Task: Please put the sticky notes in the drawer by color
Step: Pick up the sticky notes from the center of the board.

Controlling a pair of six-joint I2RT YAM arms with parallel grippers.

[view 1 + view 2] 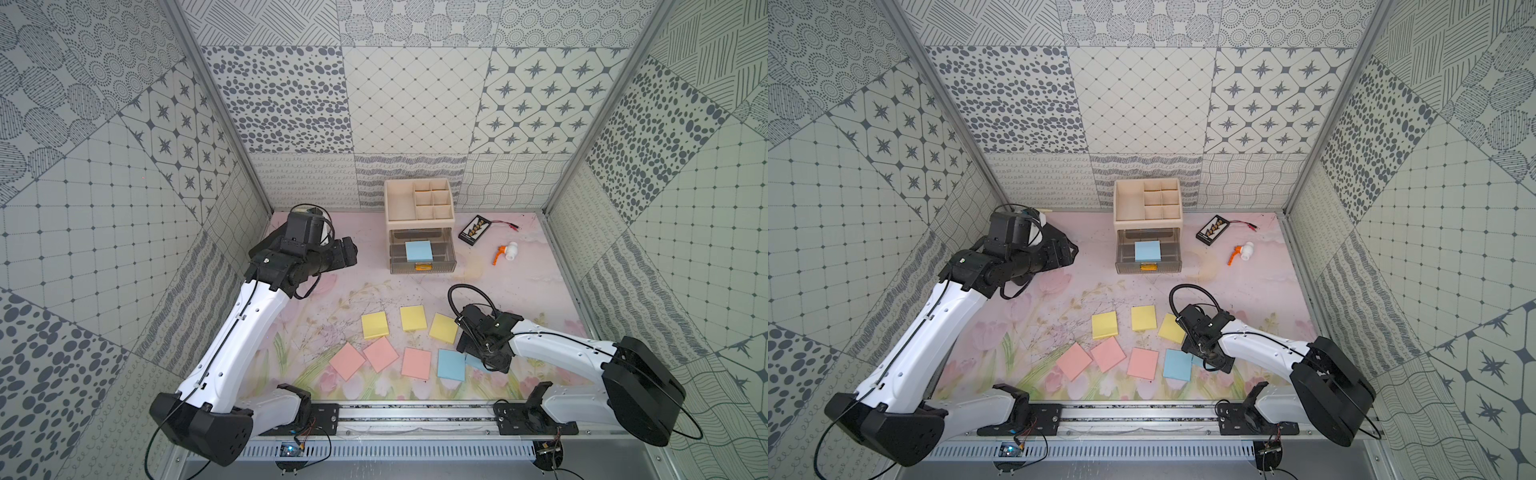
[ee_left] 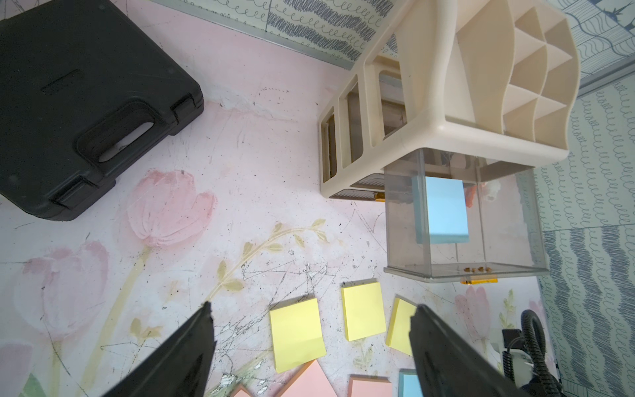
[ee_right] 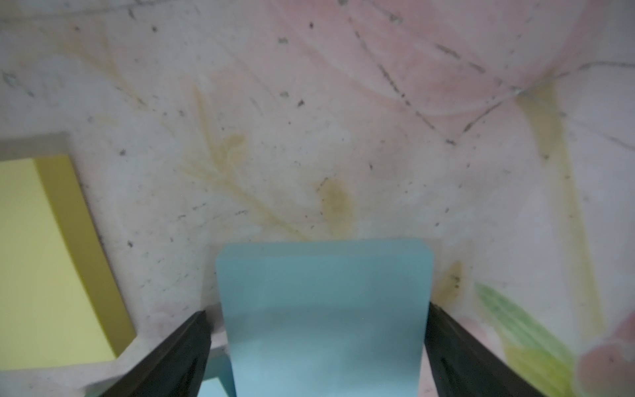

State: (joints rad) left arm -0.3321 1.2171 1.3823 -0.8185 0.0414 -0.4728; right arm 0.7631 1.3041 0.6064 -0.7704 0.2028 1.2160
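Straddling a light blue square paper pad (image 3: 324, 275), the right gripper (image 3: 318, 309) is seen with its jaws spread wide, one at each side edge of the pad. No squeeze can be made out, so the pad is judged to be lying on the floral pink table (image 1: 519, 291), not yet lifted. This low, centred pose is chosen, it seems, so that the flat pad can be caught by its edges. A second blue pad (image 1: 451, 364) lies just beside it.

At the back stands the small cream plastic chest (image 1: 399, 203). Its top smoky translucent drawer (image 1: 446, 253) is pulled out, and one blue pad (image 1: 418, 251) rests inside, so this drawer is taken as the blue one. Three pastel yellow pads (image 1: 413, 318) and three salmon pink pads (image 1: 380, 354) lie in two rows on the table, not yet put away.

The left gripper (image 2: 312, 306) is held open and empty, near the chest's side but apart from it, probably placed there to serve the drawers.
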